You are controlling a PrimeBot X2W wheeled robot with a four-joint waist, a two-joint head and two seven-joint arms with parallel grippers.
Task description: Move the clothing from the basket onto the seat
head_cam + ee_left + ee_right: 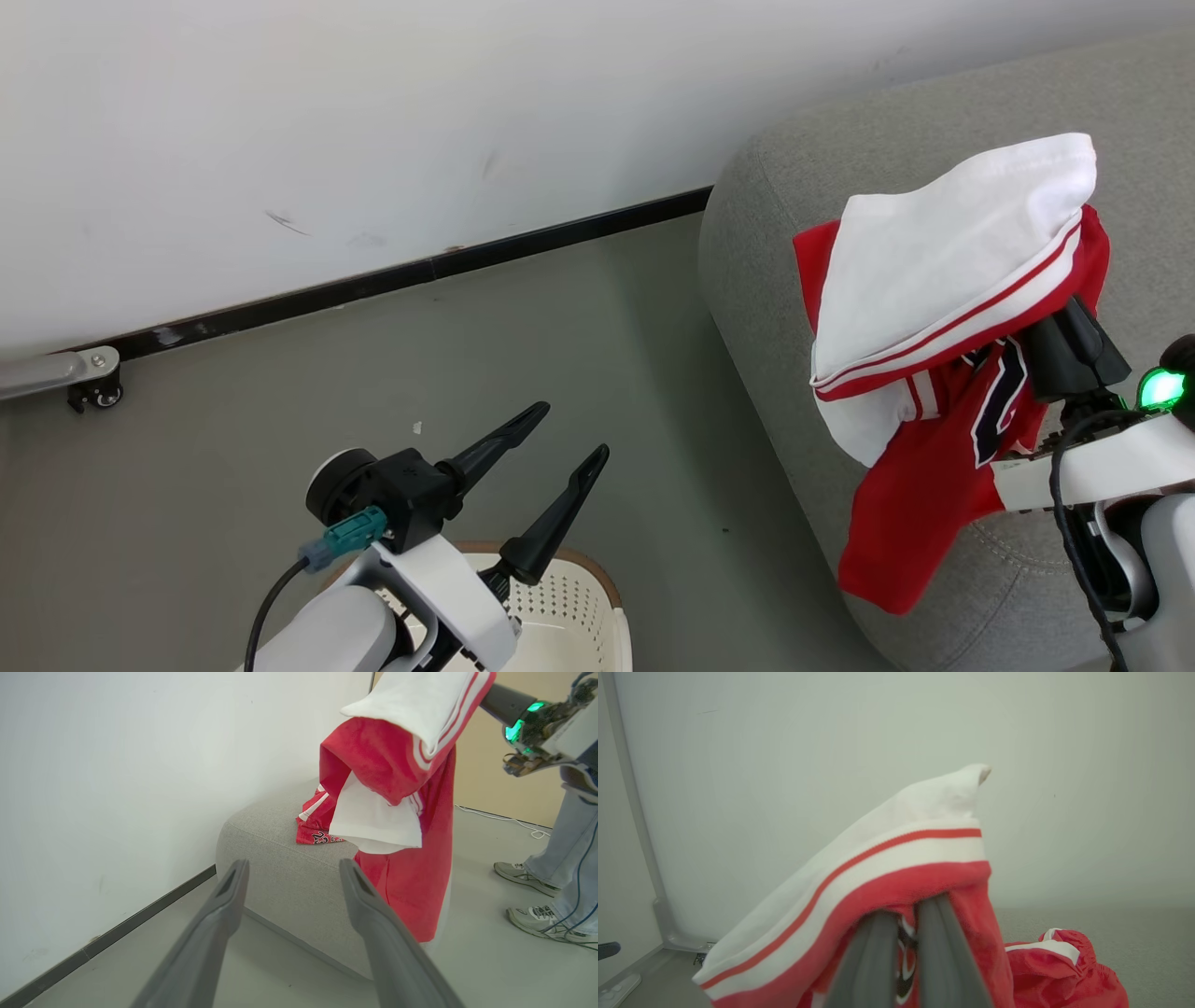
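My right gripper [906, 917] is shut on a red and white piece of clothing [943, 299], which drapes over its fingers and hangs above the grey seat [775, 280]. Its dark wrist [1074, 359] sticks out from under the cloth. The hanging clothing [397, 765] reaches down past the seat's [280, 858] front edge. Another red piece [317, 828] lies crumpled on the seat cushion, and that piece [1064, 970] also shows by the right fingers. My left gripper [569, 434] is open and holds nothing, above the cream basket [579, 607] at the bottom edge. Its fingers [233, 877] point toward the seat.
A white wall with a black baseboard [420, 271] runs behind the grey floor. A metal leg with a caster [93, 383] stands at the far left. A person's shoes [537, 917] and legs stand on the floor beyond the seat, near a thin cable [514, 823].
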